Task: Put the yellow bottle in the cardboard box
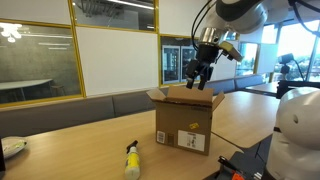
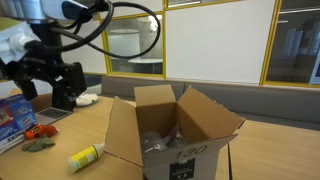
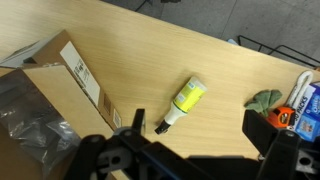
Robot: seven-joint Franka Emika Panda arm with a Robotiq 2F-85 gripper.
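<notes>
The yellow bottle [image 1: 131, 160] lies on its side on the wooden table, beside the cardboard box [image 1: 185, 120]. In an exterior view the bottle [image 2: 85, 156] lies at the box's [image 2: 175, 135] left front corner. The box stands open with its flaps up and has a white label on its side. My gripper [image 1: 201, 75] hangs in the air above table level, open and empty, also seen in an exterior view [image 2: 60, 88]. In the wrist view the bottle [image 3: 184, 102] lies below and ahead of my open fingers [image 3: 196, 126], dark top towards me, with the box [image 3: 55, 85] at the left.
A green cloth [image 3: 265, 100] and a blue printed package [image 2: 12, 115] lie on the table beyond the bottle. Crumpled plastic [image 2: 160, 140] fills the box's bottom. A white robot body [image 1: 297, 130] stands at the table's near end. Glass partitions stand behind the table.
</notes>
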